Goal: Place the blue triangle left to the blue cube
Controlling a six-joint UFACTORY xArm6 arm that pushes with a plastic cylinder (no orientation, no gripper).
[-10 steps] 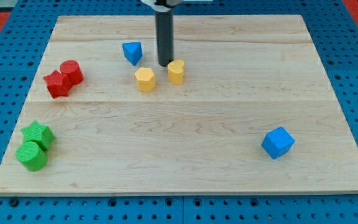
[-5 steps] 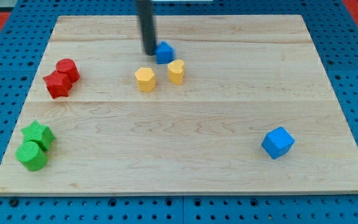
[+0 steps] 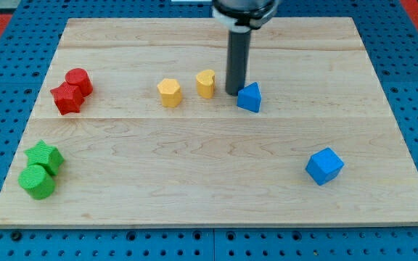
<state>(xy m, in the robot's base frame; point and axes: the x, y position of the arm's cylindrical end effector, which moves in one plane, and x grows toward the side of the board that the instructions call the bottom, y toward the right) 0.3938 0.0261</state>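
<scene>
Camera view is showing a pale wooden counter (image 3: 216, 181) sitting on a blue pegboard (image 3: 13, 80). My tip (image 3: 234, 92) is resting just at the upper left of the blue triangle block (image 3: 250, 97), seemingly touching it; no pincer is fitted. That triangle is sitting right of the yellow blocks (image 3: 188, 88), well apart from the blue cube (image 3: 324, 166) toward the view's lower right.

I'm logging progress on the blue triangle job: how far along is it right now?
Partly done. The blue triangle already sits past the two yellow blocks, on their right in the view. In hand: my tip is just at the triangle's left edge. Left to do: the blue cube is well off toward the view's lower right, so the triangle must travel down and right to stop beside the cube's left.
</scene>
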